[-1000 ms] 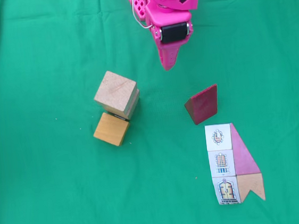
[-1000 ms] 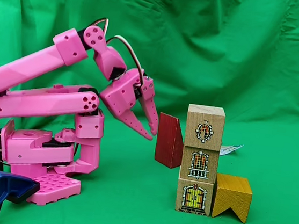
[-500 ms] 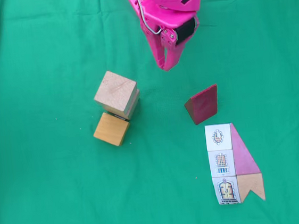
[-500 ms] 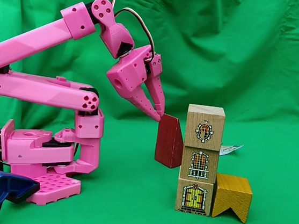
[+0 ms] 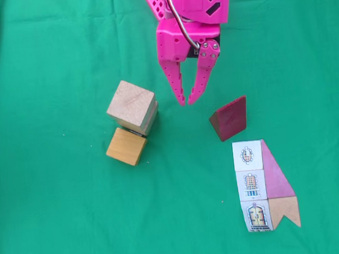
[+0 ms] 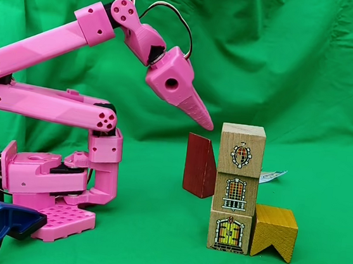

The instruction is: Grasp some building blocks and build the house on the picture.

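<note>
Pink plastic gripper [image 5: 187, 102], glossy 3D-printed look, hangs over green wrinkled cloth [image 5: 58, 223], tapered pointed fingers parted with a narrow gap, holding nothing. In a fixed view from the side the gripper [image 6: 208, 125] tips sit just above the dark red wedge [image 6: 200, 165], apart from it. Wedge [image 5: 230, 118] is matte painted wood, stands upright between the stack and the picture [image 5: 265, 185] in a fixed view from above. Stack of three pale wood cubes [image 6: 236, 188], smooth grain, printed with a round window, a barred window and a yellow door; no readable writing. Top cube [image 5: 131, 106] shows bare wood from above. Orange-yellow block [image 6: 274, 231] with a notched underside touches the stack's base. Picture lies flat: three white squares, pink triangle, tan notched shape.
</note>
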Action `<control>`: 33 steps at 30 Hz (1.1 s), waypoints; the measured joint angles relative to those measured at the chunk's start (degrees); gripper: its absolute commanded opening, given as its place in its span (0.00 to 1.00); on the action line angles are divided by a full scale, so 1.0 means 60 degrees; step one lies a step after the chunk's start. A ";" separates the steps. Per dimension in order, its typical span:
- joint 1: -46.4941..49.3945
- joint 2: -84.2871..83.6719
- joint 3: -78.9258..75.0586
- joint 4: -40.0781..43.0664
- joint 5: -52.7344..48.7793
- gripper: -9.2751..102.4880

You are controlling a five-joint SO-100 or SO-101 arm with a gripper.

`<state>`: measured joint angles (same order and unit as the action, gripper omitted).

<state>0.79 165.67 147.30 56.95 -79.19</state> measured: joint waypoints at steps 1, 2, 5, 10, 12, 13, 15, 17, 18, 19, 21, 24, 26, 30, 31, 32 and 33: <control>-0.0029 0.0015 0.0073 -0.0337 -0.0088 0.07; -0.0059 0.0044 0.0146 -0.0601 -0.0161 0.08; -0.0308 0.0029 0.0410 -0.1479 -0.0220 0.08; -0.0850 0.0044 0.0703 -0.2886 -0.0249 0.08; -0.1143 0.0044 0.0894 -0.3369 -0.0249 0.08; -0.1289 0.0044 0.0981 -0.3560 -0.0249 0.08; -0.1509 0.0044 0.1172 -0.3940 -0.0249 0.08; -0.1890 0.0029 0.1274 -0.4233 -0.0249 0.08; -0.2021 0.0044 0.1333 -0.4365 -0.0249 0.08; -0.2153 0.0029 0.1362 -0.4468 -0.0249 0.08; -0.2505 0.0029 0.1406 -0.4614 -0.0249 0.08; -0.3105 0.0029 0.1406 -0.4702 -0.0278 0.08; -0.3311 0.0029 0.1436 -0.4717 -0.0425 0.08; -0.3589 0.0059 0.1758 -0.4717 -0.1479 0.08; -0.3560 0.0059 0.1890 -0.4717 -0.1758 0.08; -0.3560 0.0059 0.1978 -0.4717 -0.2065 0.08; -0.3574 0.0059 0.2036 -0.4717 -0.2227 0.08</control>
<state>-20.65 166.03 159.52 28.65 -92.55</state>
